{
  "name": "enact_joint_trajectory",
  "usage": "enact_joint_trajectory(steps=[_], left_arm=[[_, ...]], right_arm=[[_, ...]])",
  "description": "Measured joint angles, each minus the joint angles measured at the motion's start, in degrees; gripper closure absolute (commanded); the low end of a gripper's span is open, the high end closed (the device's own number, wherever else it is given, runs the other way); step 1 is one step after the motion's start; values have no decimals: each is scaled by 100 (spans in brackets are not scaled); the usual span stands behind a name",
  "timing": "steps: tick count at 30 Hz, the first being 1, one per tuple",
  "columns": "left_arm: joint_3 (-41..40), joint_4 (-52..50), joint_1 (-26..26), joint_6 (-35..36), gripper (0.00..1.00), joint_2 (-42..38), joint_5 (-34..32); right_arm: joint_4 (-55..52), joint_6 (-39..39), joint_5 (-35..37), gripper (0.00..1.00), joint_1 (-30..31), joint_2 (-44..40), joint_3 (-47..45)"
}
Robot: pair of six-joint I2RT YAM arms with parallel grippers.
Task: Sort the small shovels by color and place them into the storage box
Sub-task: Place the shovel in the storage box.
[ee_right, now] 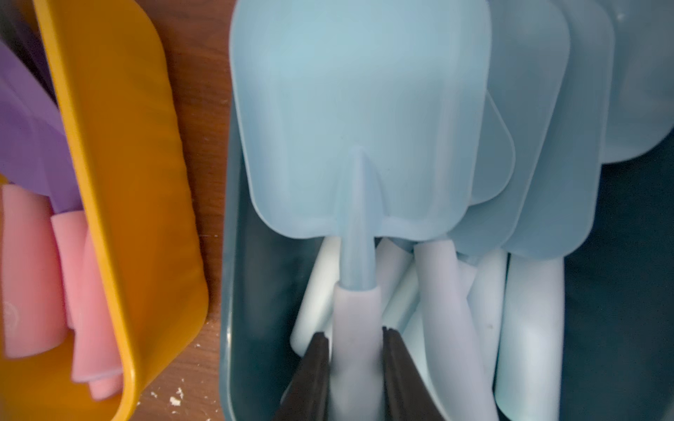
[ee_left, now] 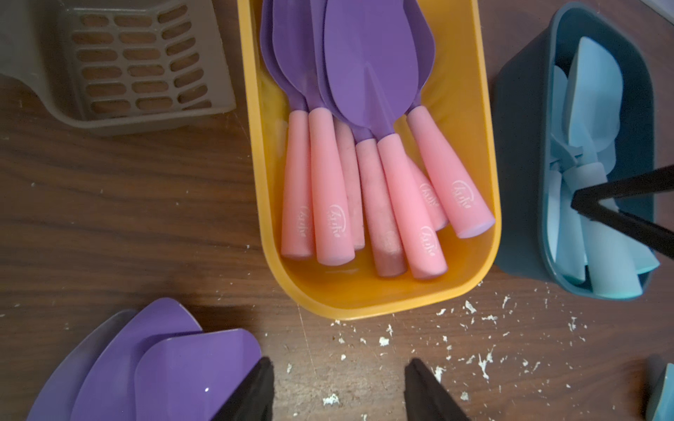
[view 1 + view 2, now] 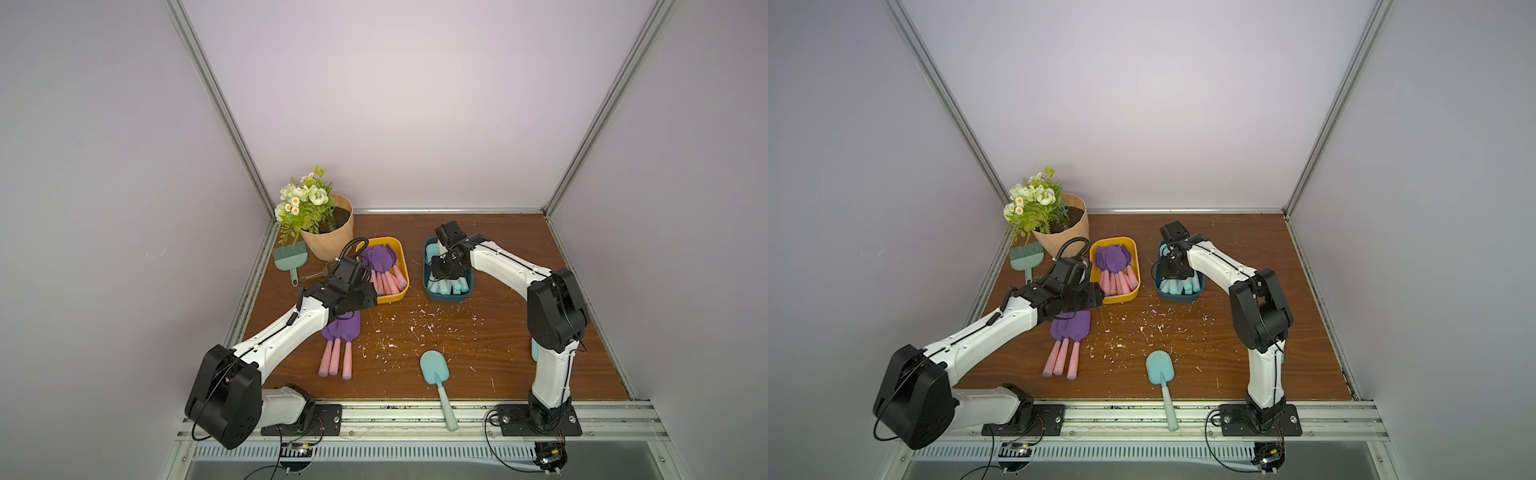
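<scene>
The wooden tabletop (image 3: pixel 498 332) carries yellow box (image 3: pixel 392 296), blue box (image 3: pixel 446 296), loose shovels (image 3: pixel 434 365), flowerpot (image 3: pixel 328 243), brush (image 3: pixel 291 259).

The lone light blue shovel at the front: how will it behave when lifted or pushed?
The light blue shovel looks like thin plastic: probably light and stiff. Its smooth tapered handle might slip in a grip. Pushed, it likely slides; the wide blade should stop rolling.

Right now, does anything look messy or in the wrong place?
Yes. White crumbs are scattered over the table, and one blue shovel lies by itself with its handle poking past the front edge onto the metal rail.
</scene>
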Motion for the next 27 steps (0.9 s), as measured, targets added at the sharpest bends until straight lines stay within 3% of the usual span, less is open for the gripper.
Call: enact_joint_trajectory(steps=[2,6,27], left_arm=[[-55,-103,0,11,40,-81,-15],[-136,-385,0,57,39,-221,-59],[-1412,-1322,-11,-11,42,-575,437]], right_arm=[[28,68,2,63,0,22,39],[79,166,24,52,0,44,81],[35,225,474,50,0,-649,44]])
